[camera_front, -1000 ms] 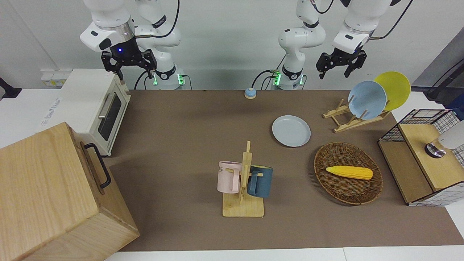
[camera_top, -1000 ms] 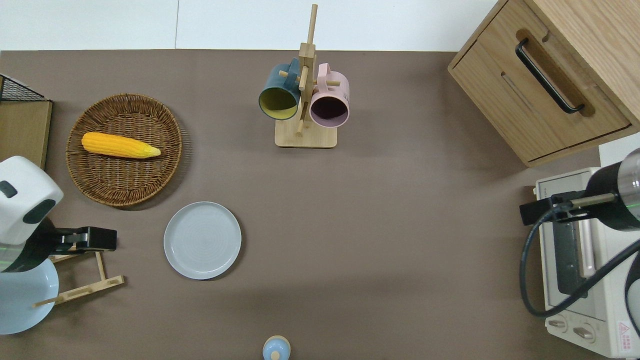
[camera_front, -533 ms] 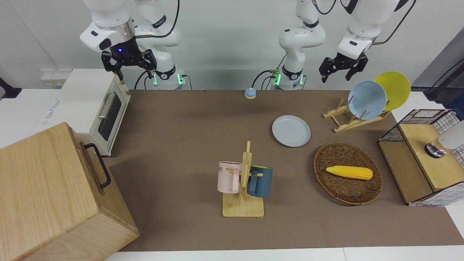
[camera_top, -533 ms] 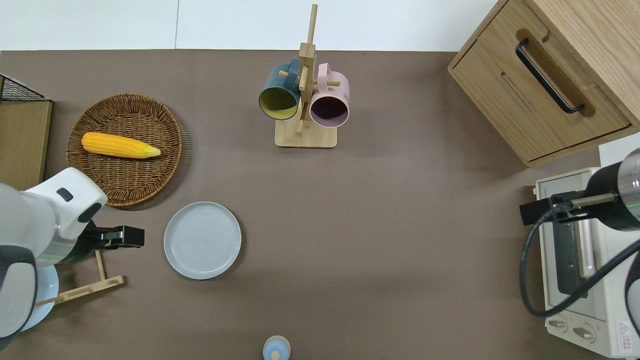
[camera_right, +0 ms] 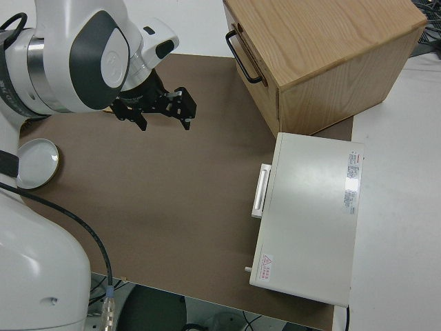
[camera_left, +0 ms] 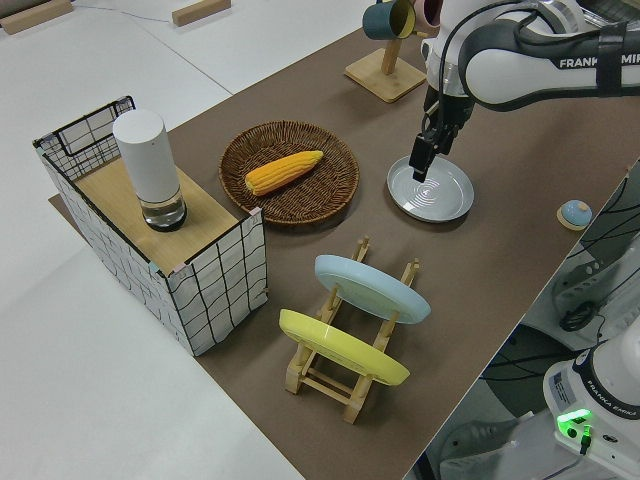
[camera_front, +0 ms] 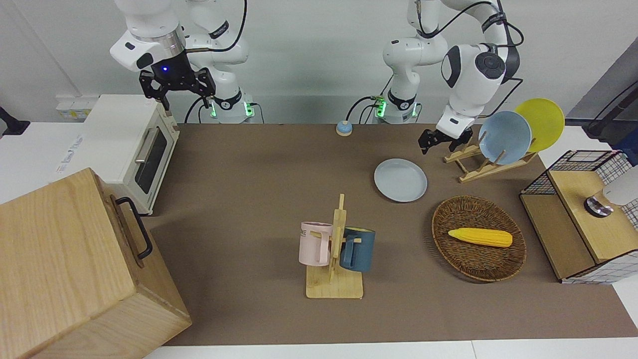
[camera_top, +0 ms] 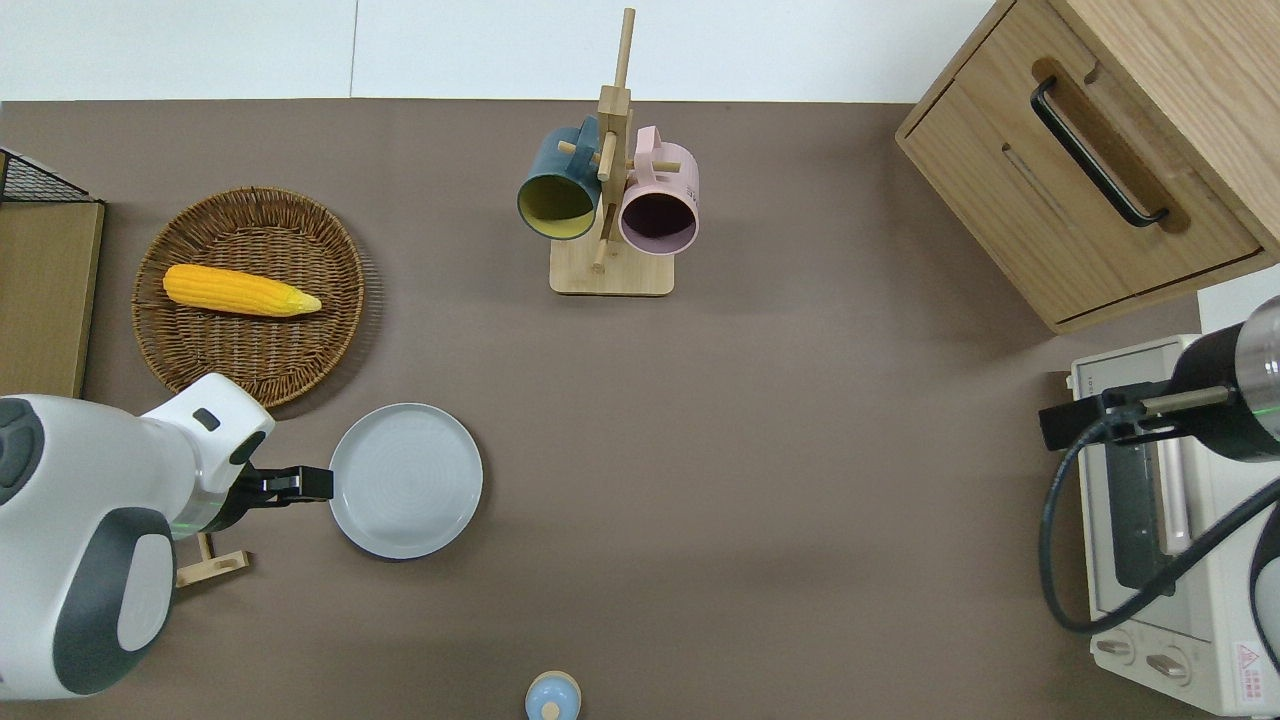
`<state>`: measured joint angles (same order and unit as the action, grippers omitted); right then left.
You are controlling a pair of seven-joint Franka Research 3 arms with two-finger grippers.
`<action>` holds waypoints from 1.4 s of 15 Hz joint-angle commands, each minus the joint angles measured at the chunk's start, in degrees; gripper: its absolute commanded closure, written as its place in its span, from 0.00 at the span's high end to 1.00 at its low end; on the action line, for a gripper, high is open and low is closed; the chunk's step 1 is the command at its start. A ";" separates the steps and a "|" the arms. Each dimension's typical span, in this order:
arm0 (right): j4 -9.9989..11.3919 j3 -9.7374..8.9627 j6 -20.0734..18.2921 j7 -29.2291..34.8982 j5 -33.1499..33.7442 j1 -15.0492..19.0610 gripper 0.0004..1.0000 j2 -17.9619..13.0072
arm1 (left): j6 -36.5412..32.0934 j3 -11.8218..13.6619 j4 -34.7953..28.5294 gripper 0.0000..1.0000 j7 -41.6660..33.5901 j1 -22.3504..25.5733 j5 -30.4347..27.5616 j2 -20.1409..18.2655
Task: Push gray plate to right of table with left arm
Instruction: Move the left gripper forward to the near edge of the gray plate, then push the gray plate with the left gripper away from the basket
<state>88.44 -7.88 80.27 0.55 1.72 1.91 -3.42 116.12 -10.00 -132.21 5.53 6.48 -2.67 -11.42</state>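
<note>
The left arm's black two-finger tool [camera_top: 305,484] is still well above the table, near the round pale gray plate [camera_top: 405,480], on the side toward the plate rack; whether its fingers are spread I cannot tell; the plate lies flat on the brown-matted desk [camera_top: 760,480]; the right arm is parked.

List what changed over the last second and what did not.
The left gripper came down from over the plate rack and swung toward the gray plate, ending well above the table, short of its rim on the side toward the left arm's end of the table. It holds nothing. The plate, basket, corn and mug stand kept their places; the right arm is parked.
</note>
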 commanded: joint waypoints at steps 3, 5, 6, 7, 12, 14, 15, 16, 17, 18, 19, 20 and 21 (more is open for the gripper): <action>-0.02 -1.09 -0.81 -0.46 0.48 1.35 1.00 -0.53 | 7.01 -0.02 -3.75 0.95 0.10 0.11 -1.55 3.59; -0.02 -1.09 -0.81 -0.46 0.48 1.35 0.99 -0.53 | 10.07 -0.02 -6.73 0.93 0.19 -0.07 -1.55 3.77; -0.02 -1.09 -0.81 -0.46 0.48 1.35 1.00 -0.53 | 11.92 -0.02 -7.96 0.92 0.19 0.02 -1.55 3.86; -0.02 -1.09 -0.81 -0.46 0.48 1.35 1.00 -0.53 | 13.59 -0.02 -8.59 0.91 0.19 0.11 -1.55 4.38; -0.02 -1.09 -0.81 -0.46 0.48 1.35 1.00 -0.53 | 16.33 -0.02 -8.68 0.75 1.32 -0.06 -1.98 7.63; -0.02 -1.09 -0.81 -0.46 0.57 1.35 1.00 -0.53 | 17.47 -0.02 -8.68 0.75 1.68 -0.24 -2.34 8.43; -0.02 -1.09 -0.81 -0.46 0.48 1.35 1.00 -0.53 | 17.65 -0.02 -8.68 0.75 1.68 -0.24 -2.34 8.87; -0.02 -1.09 -0.81 -0.46 0.48 1.35 1.00 -0.53 | 18.09 -0.02 -8.68 0.70 1.68 -0.24 -2.34 9.04; -0.02 -1.09 -0.81 -0.46 0.48 1.35 1.00 -0.53 | 18.44 -0.02 -8.68 0.63 1.77 -0.24 -2.34 9.05; -0.02 -1.09 -0.81 -0.46 0.48 1.35 1.00 -0.53 | 18.53 -0.02 -8.68 0.51 1.85 -0.24 -2.43 9.13; -0.02 -1.09 -0.81 -0.46 0.48 1.35 1.00 -0.53 | 18.53 -0.02 -8.59 0.32 1.86 -0.24 -2.43 9.31; -0.02 -1.09 -0.81 -0.46 0.48 1.35 1.00 -0.53 | 18.62 -0.02 -8.59 0.13 1.86 -0.24 -2.43 9.40; -0.02 -1.09 -0.81 -0.46 0.48 1.35 1.00 -0.53 | 18.62 -0.10 -8.50 0.00 1.86 -0.33 -2.69 9.40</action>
<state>88.44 -7.88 80.27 0.55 1.72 1.91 -3.42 133.15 -10.04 -140.10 6.80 6.46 -4.33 -2.10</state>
